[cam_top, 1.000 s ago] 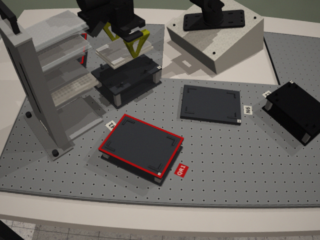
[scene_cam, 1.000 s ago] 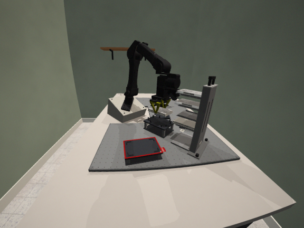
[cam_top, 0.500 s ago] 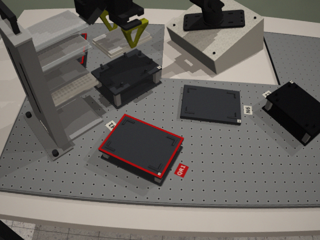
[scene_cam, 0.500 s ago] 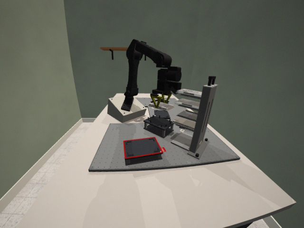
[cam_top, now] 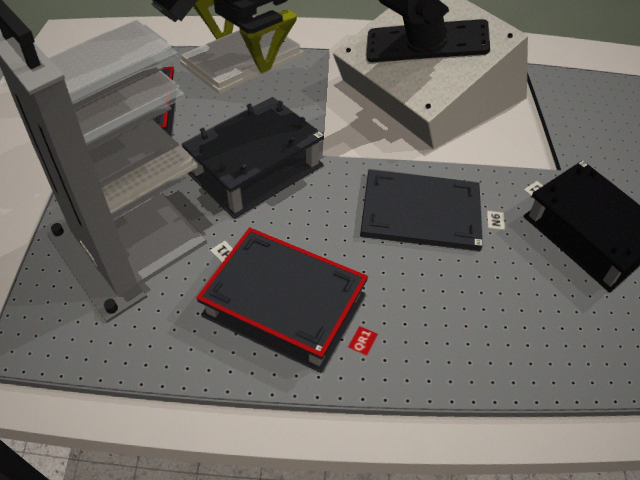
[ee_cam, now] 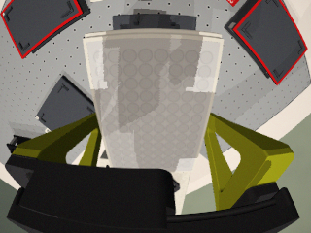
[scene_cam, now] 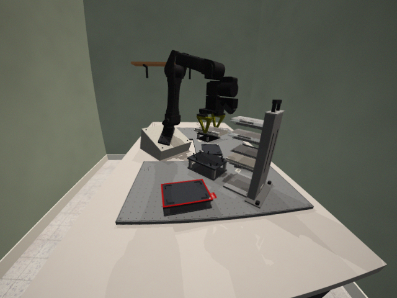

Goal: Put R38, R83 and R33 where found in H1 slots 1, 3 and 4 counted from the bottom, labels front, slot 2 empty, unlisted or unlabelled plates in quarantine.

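My gripper (cam_top: 244, 53) (scene_cam: 211, 129) (ee_cam: 153, 117) is shut on a clear-lidded, pale 96-well plate (cam_top: 206, 60) (ee_cam: 146, 73), fingers on its long sides. The plate is raised, flat and level, behind the pegged black nest (cam_top: 248, 139) (scene_cam: 208, 159). No ID is readable on it. In hotel H1 (cam_top: 51, 129) (scene_cam: 267, 154), clear-lidded plates stand on the top level and the one below; their IDs are illegible. The third level down shows a bare grey shelf (cam_top: 134, 139). A pale plate (cam_top: 149, 178) (scene_cam: 240, 161) lies under it, above the bare base. QR1 (cam_top: 289, 284) (scene_cam: 185, 192) is empty.
Nest N6 (cam_top: 421, 209) (scene_cam: 211, 149) is bare. Another raised black stand (cam_top: 594, 217) stands at the right in the top view. A second red-bordered nest (ee_cam: 272, 39) shows no plate on its visible part. The arm's block base (cam_top: 387, 87) (scene_cam: 160, 150) stands behind the pegged nest.
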Robot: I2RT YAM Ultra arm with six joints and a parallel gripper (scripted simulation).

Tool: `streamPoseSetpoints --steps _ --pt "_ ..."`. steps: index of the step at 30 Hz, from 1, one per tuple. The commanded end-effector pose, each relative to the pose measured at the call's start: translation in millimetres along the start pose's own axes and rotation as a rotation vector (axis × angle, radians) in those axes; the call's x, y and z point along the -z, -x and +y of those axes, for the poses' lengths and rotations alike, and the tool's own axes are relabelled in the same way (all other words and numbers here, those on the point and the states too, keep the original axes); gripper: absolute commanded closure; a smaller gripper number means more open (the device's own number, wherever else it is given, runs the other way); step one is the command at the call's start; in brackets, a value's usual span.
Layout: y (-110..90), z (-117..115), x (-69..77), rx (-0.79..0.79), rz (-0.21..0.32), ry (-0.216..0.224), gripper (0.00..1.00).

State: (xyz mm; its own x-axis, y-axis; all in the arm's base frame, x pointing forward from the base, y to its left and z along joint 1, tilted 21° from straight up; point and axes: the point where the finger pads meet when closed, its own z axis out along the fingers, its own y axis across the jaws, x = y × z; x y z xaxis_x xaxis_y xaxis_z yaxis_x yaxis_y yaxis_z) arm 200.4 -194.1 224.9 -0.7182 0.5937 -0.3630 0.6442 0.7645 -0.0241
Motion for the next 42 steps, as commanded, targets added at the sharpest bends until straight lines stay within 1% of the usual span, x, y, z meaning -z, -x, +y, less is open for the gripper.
streamPoseSetpoints --steps 1,7,15,16,26,28,42 --pt "0 -1 26.0 -0.005 -0.031 -0.006 0.15" --pt "-1 -1 42.0 -0.005 -0.031 -0.006 0.15" --pt "0 -1 46.1 -0.006 -0.004 -0.004 0.15" --pt "2 4 43.7 -0.022 0.004 -0.003 0.15" --pt "18 34 43.6 -0.255 0.003 -0.004 0.15" --pt "18 34 43.6 -0.255 0.003 -0.004 0.15" --pt "40 75 43.4 -0.581 0.001 -0.003 0.15"
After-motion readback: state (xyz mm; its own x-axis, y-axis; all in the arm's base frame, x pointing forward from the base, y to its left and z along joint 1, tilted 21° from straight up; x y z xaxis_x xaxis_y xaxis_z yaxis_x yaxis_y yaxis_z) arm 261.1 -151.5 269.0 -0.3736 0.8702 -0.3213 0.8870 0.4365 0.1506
